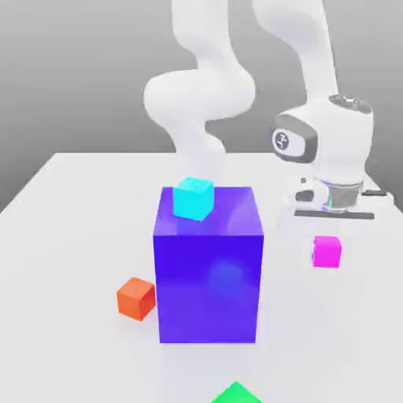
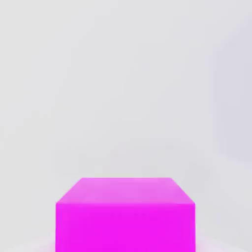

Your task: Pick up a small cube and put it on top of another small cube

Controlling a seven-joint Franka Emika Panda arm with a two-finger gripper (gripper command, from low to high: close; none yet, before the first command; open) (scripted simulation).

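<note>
Gripper pinching magenta cube; green cube waits at seven o'clock, past blue block. Lift high and carry level, keeping the pinch firm.

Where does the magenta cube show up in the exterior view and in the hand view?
Exterior view: the magenta cube is held above the white table, toward the exterior view's right of the big blue block, below the arm's hand.
Hand view: the same cube fills the foreground, seen close.
Shared landmark: the white table.
</note>
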